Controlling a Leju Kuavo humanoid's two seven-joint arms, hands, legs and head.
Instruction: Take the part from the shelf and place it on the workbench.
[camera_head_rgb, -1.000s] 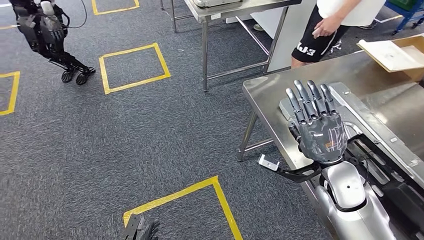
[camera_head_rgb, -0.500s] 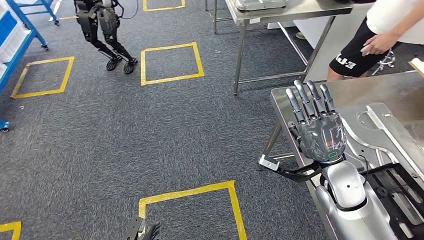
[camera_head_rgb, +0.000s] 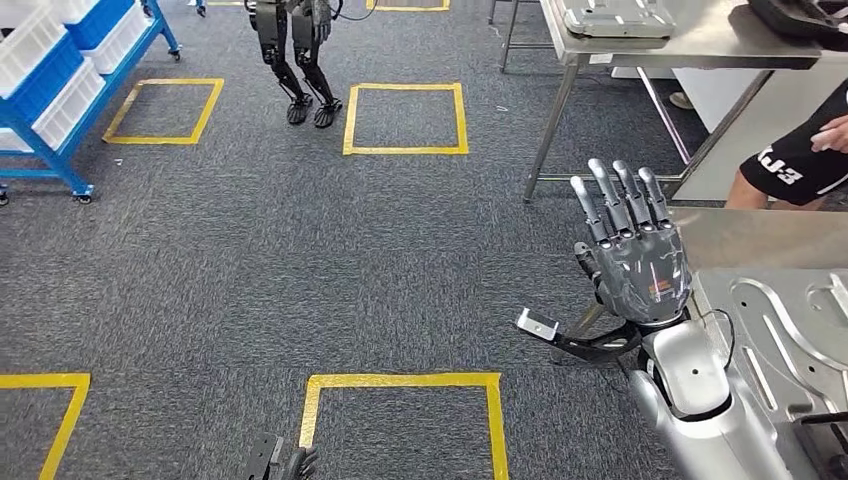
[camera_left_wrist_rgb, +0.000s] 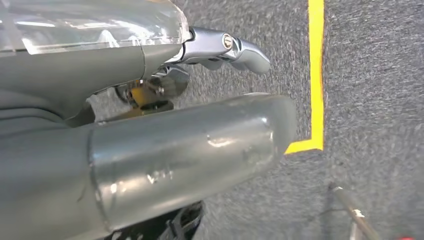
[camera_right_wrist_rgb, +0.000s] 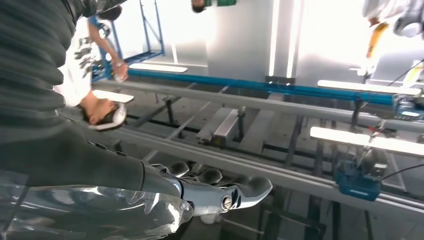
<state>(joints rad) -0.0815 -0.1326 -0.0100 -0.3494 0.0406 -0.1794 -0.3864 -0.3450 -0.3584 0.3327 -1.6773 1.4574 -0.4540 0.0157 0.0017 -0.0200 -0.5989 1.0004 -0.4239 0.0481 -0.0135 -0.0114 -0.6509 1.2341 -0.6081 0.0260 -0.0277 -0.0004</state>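
The right hand (camera_head_rgb: 632, 255) is held up flat in front of the robot, with its fingers straight and apart, and it holds nothing. It sits in the same spot in the head view as it did a second ago. The whole scene behind it has slid to the right, so the camera has turned to the left; the things themselves have not moved.

The left hand (camera_head_rgb: 285, 464) peeks in at the bottom edge of the head view, low over the grey carpet (camera_head_rgb: 300, 260). Too little of it shows to tell if it is holding or loose.

The part (camera_head_rgb: 790, 330), a flat silver metal piece with cut-out shapes, lies on the shiny workbench (camera_head_rgb: 760, 235) at the right edge, just beside the right arm. A second ago much more of the workbench and the part showed; now they are mostly cut off.

A blue shelf (camera_head_rgb: 60, 70) with white and blue bins has come into view at the top left. Another robot's dark legs (camera_head_rgb: 300, 60) now stand near the top middle, next to a yellow tape square (camera_head_rgb: 405, 120) on the floor. A second steel table (camera_head_rgb: 680, 40) stands at the top right. A person in black shorts (camera_head_rgb: 795, 165) is now at the right edge, behind the workbench.
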